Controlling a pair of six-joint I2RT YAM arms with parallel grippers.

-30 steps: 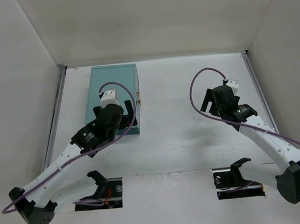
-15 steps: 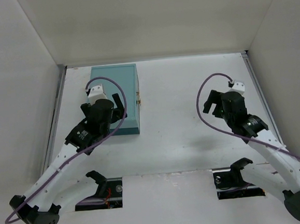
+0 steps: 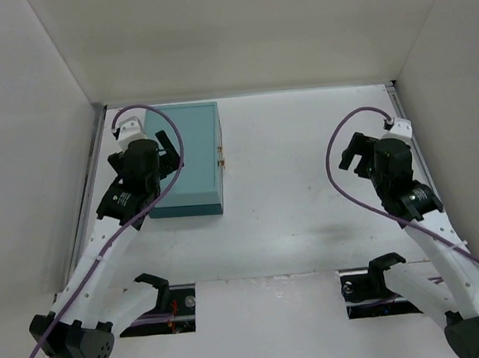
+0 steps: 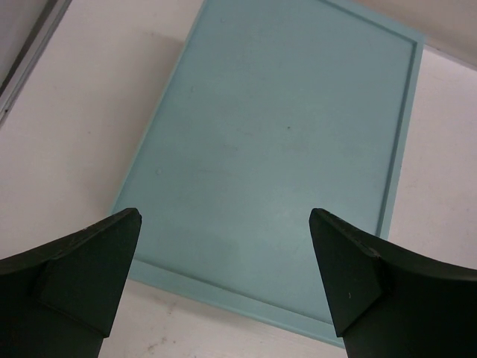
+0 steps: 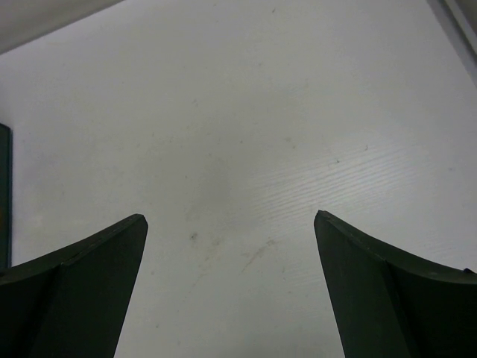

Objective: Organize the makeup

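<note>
Left gripper [image 4: 223, 224] hung spread wide above the teal box [image 4: 283, 127]; right gripper [image 5: 229, 224] gaped, holding nothing, over the white worktop [image 5: 246, 112]

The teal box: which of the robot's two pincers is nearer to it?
Left. The left pincer hangs open directly above the teal box, over its left side. The right pincer, also open, is well off to the box's right, over the table.
</note>
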